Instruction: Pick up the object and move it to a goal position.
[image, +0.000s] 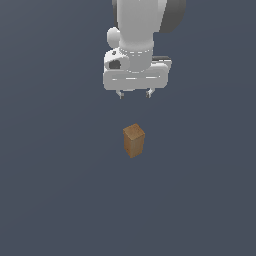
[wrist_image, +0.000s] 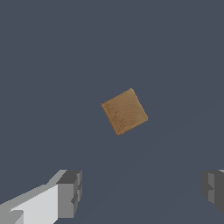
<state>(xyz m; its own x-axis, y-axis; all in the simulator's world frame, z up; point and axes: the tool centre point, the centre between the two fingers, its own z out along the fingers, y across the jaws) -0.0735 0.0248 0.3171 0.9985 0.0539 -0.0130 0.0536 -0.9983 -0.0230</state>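
Grey-blue surface (image: 50, 190) is stretching away bare on the exterior view's left, offering nothing to bump into on that side. Moving toward the middle, the white gripper (image: 134, 94) is hanging with its two short fingertips pointing down and spread apart, holding nothing. The orange-brown, wood-grained object (image: 134, 140) is standing upright on the surface, its long axis vertical, lying below the gripper and apart from it, with a clear gap between the fingertips and its top face.

In the wrist view the object (wrist_image: 124, 111) is showing its square top turned at an angle to the line joining the two fingers (wrist_image: 69, 194), and it is sitting ahead of that line, not between the pads. Judging from this, the coming descent is calling for a small forward shift and probably a wrist turn so the pads meet flat faces, not corners. The spread looks wider than the block, so clearance is seeming ample.

Further toward the exterior view's right, the surface is again lying open, leaving free room for carrying the block off. No goal marker is showing in either view.
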